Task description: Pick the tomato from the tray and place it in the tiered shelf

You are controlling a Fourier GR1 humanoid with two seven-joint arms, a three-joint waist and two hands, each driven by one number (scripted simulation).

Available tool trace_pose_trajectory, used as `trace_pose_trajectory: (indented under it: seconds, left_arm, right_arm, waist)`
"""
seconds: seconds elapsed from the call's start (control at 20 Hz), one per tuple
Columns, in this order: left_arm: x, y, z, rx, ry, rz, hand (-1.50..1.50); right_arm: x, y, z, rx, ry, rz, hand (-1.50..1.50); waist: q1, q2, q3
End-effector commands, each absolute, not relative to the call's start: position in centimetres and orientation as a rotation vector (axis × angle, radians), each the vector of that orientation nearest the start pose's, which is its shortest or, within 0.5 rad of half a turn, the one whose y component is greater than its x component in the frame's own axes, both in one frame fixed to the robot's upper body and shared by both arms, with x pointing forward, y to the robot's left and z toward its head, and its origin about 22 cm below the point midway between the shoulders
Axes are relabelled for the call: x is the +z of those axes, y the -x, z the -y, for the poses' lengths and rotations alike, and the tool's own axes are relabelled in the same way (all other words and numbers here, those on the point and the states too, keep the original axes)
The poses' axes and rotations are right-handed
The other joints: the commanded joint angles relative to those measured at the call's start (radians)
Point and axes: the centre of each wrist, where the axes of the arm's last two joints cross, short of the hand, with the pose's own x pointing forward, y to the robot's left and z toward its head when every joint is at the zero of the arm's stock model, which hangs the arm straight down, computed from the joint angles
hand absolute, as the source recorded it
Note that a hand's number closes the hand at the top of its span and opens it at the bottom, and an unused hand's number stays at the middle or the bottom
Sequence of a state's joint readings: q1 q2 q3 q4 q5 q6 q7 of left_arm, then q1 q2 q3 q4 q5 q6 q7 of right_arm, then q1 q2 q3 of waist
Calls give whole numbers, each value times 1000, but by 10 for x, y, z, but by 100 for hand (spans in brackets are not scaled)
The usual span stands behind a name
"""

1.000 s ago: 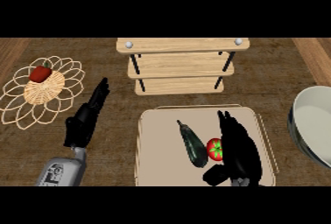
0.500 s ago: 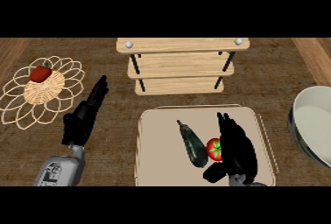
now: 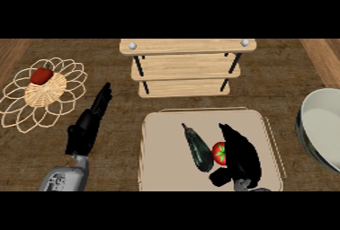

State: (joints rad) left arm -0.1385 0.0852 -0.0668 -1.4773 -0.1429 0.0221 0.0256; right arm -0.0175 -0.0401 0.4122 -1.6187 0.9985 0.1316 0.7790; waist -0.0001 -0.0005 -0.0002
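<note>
The red tomato (image 3: pixel 218 153) lies on the beige tray (image 3: pixel 166 148) in the middle of the counter. My right hand (image 3: pixel 242 152) lies over the tray against the tomato's right side and hides part of it. Its fingers stretch away from me and its thumb sits just below the tomato, so the hand is open. The wooden tiered shelf (image 3: pixel 186 67) stands beyond the tray, with its levels bare. At the left, my left hand (image 3: pixel 86 126) rests open on the counter, fingers straight and pointing away.
A dark green cucumber (image 3: pixel 198 150) lies on the tray just left of the tomato. A woven wire basket (image 3: pixel 43 92) with a red pepper (image 3: pixel 41 75) sits at the far left. A large white bowl (image 3: pixel 322 126) is at the right edge.
My right hand's fingertips have drawn back slightly toward the tomato. The tomato and the cucumber have not moved; my left hand has shifted slightly back toward me.
</note>
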Motion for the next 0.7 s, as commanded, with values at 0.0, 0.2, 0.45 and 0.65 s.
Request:
trace_pose_trajectory:
  seconds: [0.0,0.2,0.45,0.65]
  left_arm:
    - [5,-265,-212,-254,-102,1572,0]
    - [26,-289,-228,-264,-103,1568,0]
    - [16,-284,-224,-264,-100,1587,0]
    - [18,-285,-209,-315,-62,1599,0]
  right_arm:
    - [-8,-225,137,927,778,881,150]
    - [10,-205,139,1011,833,912,150]
    - [10,-204,87,1002,835,972,150]
    - [21,-191,29,1057,807,1016,150]
  waist:
    - [1,0,0]
    - [-3,0,0]
    - [3,0,0]
    - [73,8,0]
